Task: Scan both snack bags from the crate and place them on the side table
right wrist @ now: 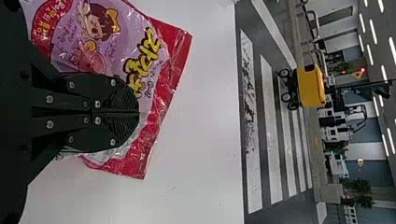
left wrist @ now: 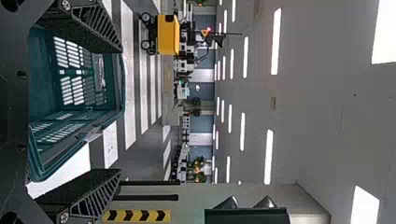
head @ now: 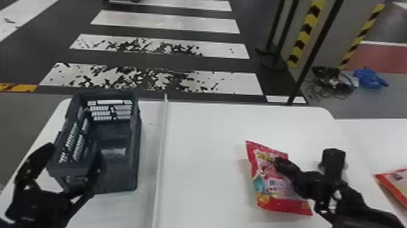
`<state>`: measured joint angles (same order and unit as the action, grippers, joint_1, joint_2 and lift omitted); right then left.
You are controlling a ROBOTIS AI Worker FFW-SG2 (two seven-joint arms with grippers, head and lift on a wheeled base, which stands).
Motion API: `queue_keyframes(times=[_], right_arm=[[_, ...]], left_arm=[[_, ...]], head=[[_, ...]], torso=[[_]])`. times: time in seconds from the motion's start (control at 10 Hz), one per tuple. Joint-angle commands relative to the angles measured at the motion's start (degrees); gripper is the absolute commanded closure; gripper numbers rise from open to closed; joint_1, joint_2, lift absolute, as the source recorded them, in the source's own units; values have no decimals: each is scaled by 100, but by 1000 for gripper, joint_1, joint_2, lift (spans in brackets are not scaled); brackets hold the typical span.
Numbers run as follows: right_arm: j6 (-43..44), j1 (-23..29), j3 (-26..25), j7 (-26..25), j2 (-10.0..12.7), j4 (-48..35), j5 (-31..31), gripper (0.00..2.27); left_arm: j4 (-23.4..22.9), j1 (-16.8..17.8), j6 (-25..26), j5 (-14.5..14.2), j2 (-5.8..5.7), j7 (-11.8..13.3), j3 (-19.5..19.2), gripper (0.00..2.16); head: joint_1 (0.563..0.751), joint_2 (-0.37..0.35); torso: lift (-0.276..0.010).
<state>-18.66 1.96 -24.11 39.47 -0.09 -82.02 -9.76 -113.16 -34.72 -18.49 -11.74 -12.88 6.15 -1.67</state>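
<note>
My right gripper [head: 279, 163] is at the right half of the white table with a red snack bag [head: 272, 189]. In the right wrist view my right gripper [right wrist: 138, 112] has its fingers together, shut on the red and purple snack bag [right wrist: 156, 100], which spreads out to both sides of them. A second snack bag [head: 396, 185], red-orange edged, lies at the right edge on the side table. The dark crate [head: 124, 179] stands at the left. My left gripper [head: 74, 149] is at its near end; in the left wrist view my left gripper [left wrist: 119, 109] stands open before the crate [left wrist: 77, 119].
A raised pale strip [head: 161, 151] runs front to back across the white table [head: 206, 145], between crate and bag. The side table [head: 363, 136] adjoins at the right. Black poles [head: 315, 51] rise behind the tables' far edge.
</note>
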Motion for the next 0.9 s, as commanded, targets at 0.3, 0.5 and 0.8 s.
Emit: queue_keyframes(times=[0.3, 0.5, 0.8], right_arm=[[130, 190, 47, -63, 14, -605, -61, 2240], [7, 463, 170, -63, 14, -1273, 27, 2240], [-872, 1359, 451, -36, 14, -2459, 150, 2240]], left_arm=[[-13, -26, 0, -4, -13, 0, -9, 83], [-22, -26, 0, -4, -13, 0, -9, 83], [-13, -26, 0, -4, -13, 0, -9, 83]], head=[[695, -102], [695, -105], [695, -89]], torso=[[-98], [-98], [-98]])
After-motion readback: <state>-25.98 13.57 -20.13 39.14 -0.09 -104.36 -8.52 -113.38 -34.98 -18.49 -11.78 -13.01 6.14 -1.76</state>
